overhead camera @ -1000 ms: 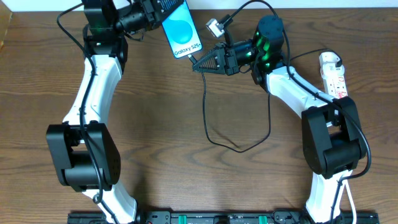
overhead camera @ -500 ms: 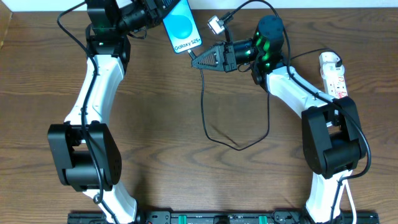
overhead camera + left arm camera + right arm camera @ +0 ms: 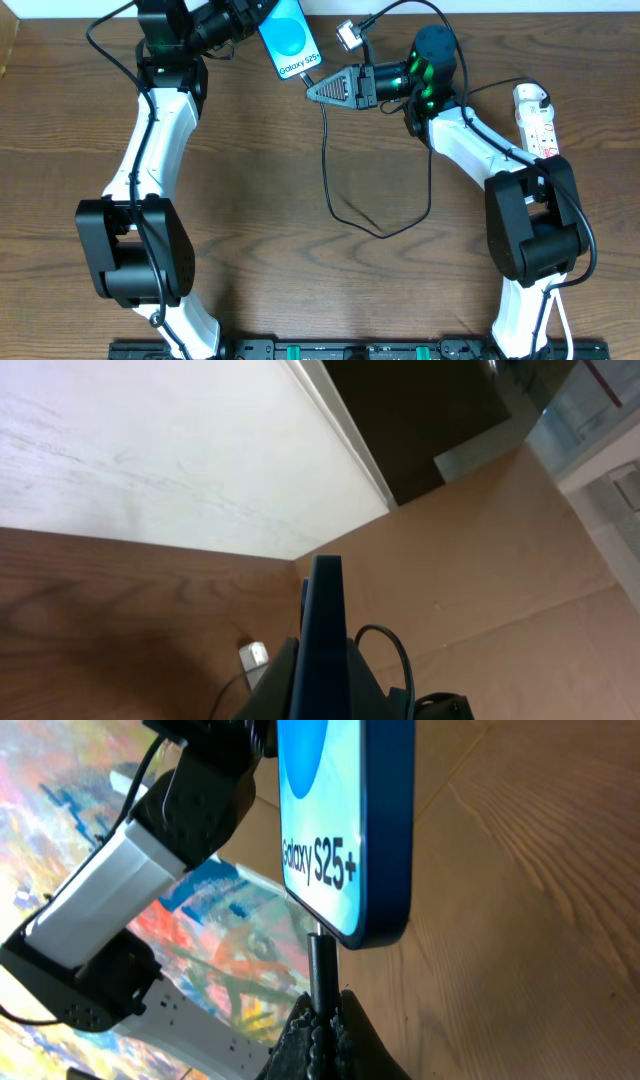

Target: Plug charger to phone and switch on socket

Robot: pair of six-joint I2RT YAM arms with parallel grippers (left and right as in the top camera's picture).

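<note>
My left gripper [image 3: 262, 14] is shut on the phone [image 3: 291, 38], held tilted above the table's far edge, blue screen up, "Galaxy S25+" end toward the right arm. In the left wrist view the phone [image 3: 322, 640] shows edge-on between the jaws [image 3: 322, 680]. My right gripper [image 3: 316, 92] is shut on the charger's plug end [image 3: 322, 970], whose tip meets the phone's bottom edge [image 3: 375, 925] between the jaws [image 3: 325, 1010]. The black cable [image 3: 345, 215] loops down over the table. The white socket [image 3: 534, 120] lies at the far right.
A small white camera with a black cord sits on the right gripper; the socket shows in the left wrist view [image 3: 254, 657]. A brown cardboard wall [image 3: 500, 560] stands beyond the table.
The phone has moved slightly toward the far edge. My right gripper followed with the plug, which now sits at the phone's bottom edge. The cable loop shifted with it.
</note>
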